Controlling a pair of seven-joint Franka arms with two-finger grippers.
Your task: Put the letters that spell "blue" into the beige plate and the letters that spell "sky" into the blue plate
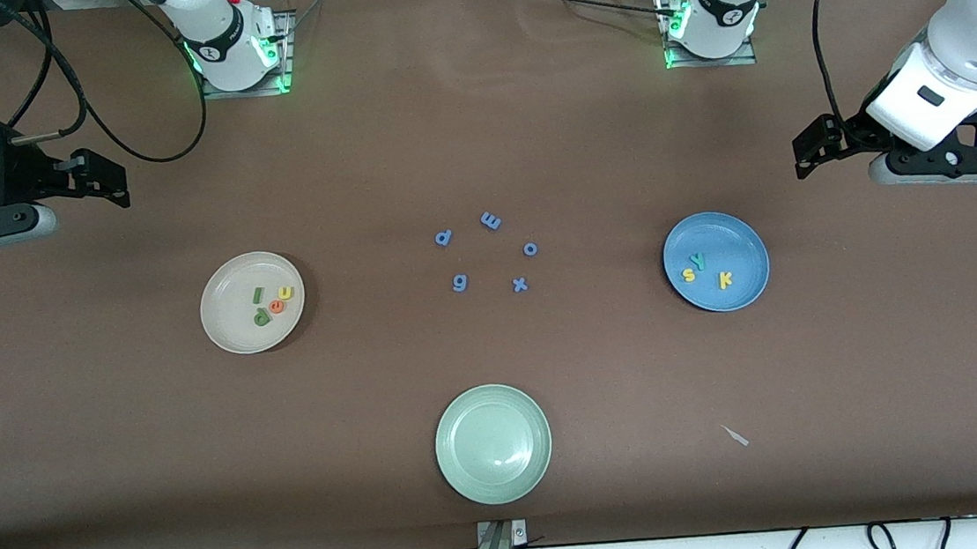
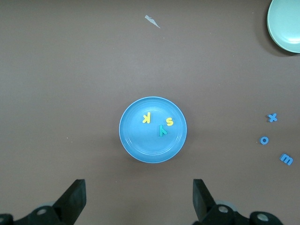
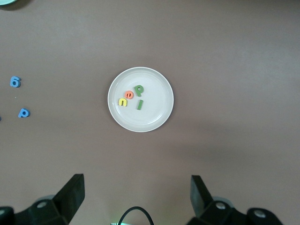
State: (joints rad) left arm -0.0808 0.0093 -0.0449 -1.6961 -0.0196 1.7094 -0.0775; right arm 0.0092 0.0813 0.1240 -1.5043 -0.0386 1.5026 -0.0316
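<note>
While both arms waited at their own ends of the table, the left gripper (image 1: 805,156) hung above the bare tabletop just off the blue plate (image 1: 738,245), its fingers (image 2: 75,197) spread wide apart and holding nothing; the right gripper (image 1: 110,177) hung above the tabletop toward the right arm's end, well apart from the beige plate (image 1: 228,284), its fingers (image 3: 72,194) likewise wide apart and empty. Within the beige plate lay the green "l" bar (image 1: 257,296), the green "b" (image 1: 261,316), the orange "e" (image 1: 276,306) and the yellow "u" (image 1: 287,293), clustered close together; the "e" sat between the "b" and the "u". Within the blue plate lay the yellow-orange "s" (image 1: 688,275), the teal-green "y" (image 1: 699,262) just beside it, and the yellow "k" (image 1: 725,279) a little apart from both. Between the two plates, on the brown table (image 1: 475,116), five blue-purple letters formed a loose ring: "a" (image 1: 444,238), "m" (image 1: 491,219), "o" (image 1: 530,249), "g" (image 1: 459,283) and "x" (image 1: 520,285); a pale green plate (image 1: 465,409) stood nearer the front camera than that ring; a small white scrap (image 1: 736,435) lay on the table nearer the camera than the blue plate.
</note>
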